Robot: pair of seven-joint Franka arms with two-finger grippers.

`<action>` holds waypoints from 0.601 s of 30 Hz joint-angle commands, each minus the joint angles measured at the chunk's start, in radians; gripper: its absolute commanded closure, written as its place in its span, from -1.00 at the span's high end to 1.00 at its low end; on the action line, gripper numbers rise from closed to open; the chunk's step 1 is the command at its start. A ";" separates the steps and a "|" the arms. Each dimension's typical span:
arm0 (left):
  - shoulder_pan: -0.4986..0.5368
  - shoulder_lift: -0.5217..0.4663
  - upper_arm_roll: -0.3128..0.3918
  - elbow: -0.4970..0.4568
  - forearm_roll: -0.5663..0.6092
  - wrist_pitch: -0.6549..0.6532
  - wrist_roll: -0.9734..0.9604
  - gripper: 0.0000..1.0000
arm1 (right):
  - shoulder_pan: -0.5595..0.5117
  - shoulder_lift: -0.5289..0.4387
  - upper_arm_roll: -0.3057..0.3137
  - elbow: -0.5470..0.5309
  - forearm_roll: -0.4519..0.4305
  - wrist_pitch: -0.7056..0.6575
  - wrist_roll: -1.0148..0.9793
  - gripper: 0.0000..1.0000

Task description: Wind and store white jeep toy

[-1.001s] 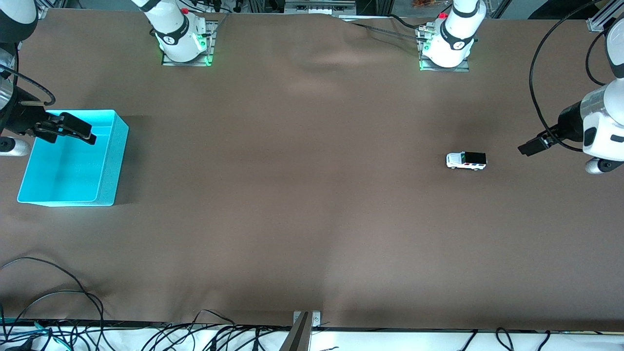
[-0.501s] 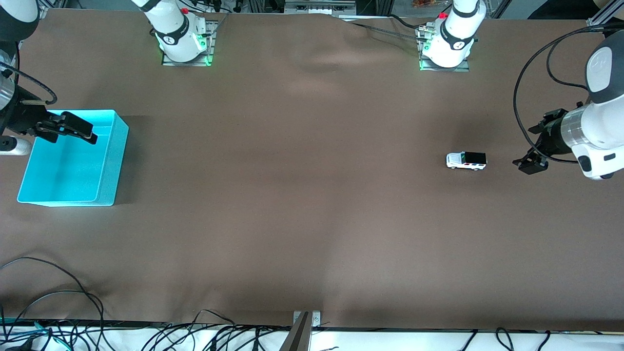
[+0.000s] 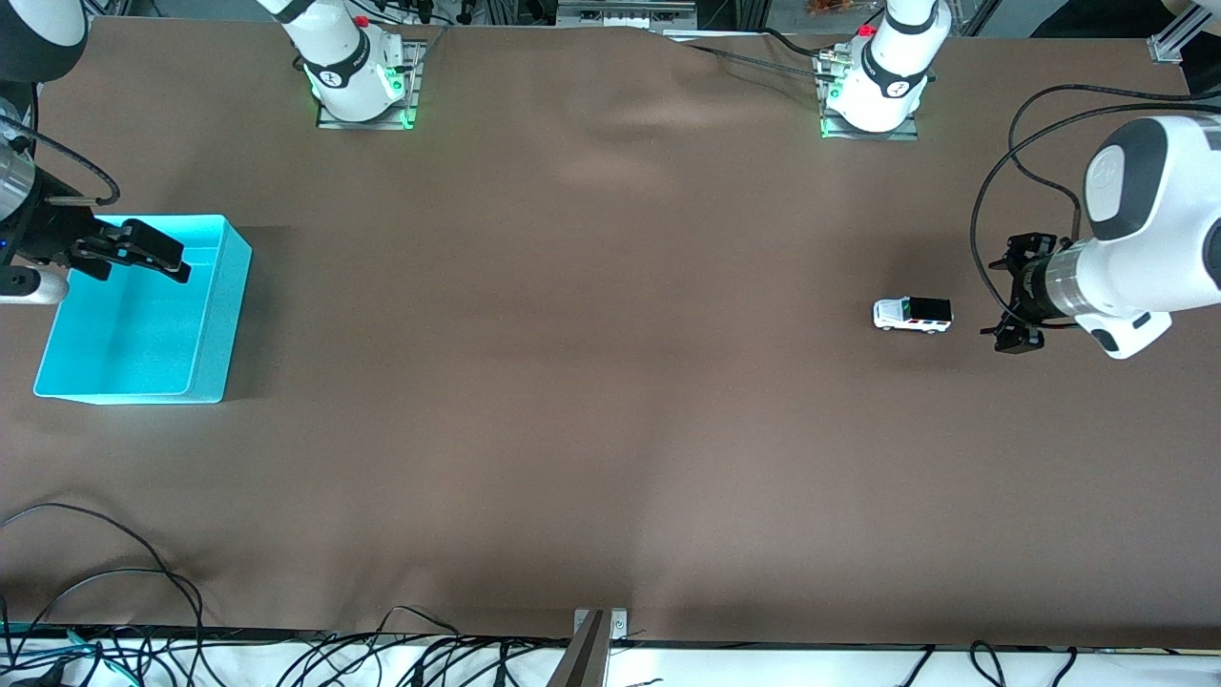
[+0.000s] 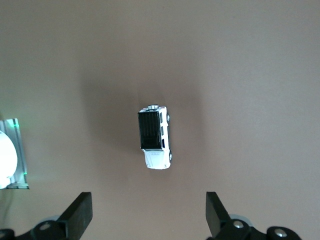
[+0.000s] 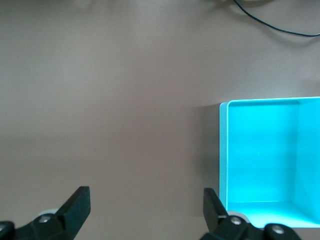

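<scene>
The white jeep toy stands on its wheels on the brown cloth, toward the left arm's end of the table. It is small and boxy with a black roof. My left gripper hangs open over bare cloth just beside the jeep. In the left wrist view the jeep lies ahead of the open left gripper, not between its fingers. My right gripper hovers open over the rim of the cyan bin at the right arm's end and holds nothing. The right wrist view shows the right gripper open beside the bin's wall.
Both arm bases stand along the table's edge farthest from the front camera. Loose cables and a metal bracket lie at the edge nearest to it. The cloth is smooth between the bases.
The left arm has swung in from the table's end toward the jeep, turning its gripper downward. The right arm and the jeep have not moved.
</scene>
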 commanded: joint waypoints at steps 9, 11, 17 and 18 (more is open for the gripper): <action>0.014 -0.080 -0.003 -0.286 0.026 0.271 -0.148 1.00 | 0.008 0.006 -0.001 0.010 -0.017 0.001 0.008 1.00; 0.014 -0.090 -0.003 -0.334 0.043 0.330 -0.171 1.00 | 0.008 0.006 -0.001 0.010 -0.016 0.001 0.008 1.00; 0.018 -0.086 -0.003 -0.435 0.075 0.472 -0.209 1.00 | 0.008 0.006 -0.001 0.010 -0.017 0.001 0.008 1.00; 0.020 -0.086 -0.003 -0.455 0.075 0.500 -0.209 1.00 | 0.008 0.006 -0.001 0.010 -0.017 0.001 0.008 1.00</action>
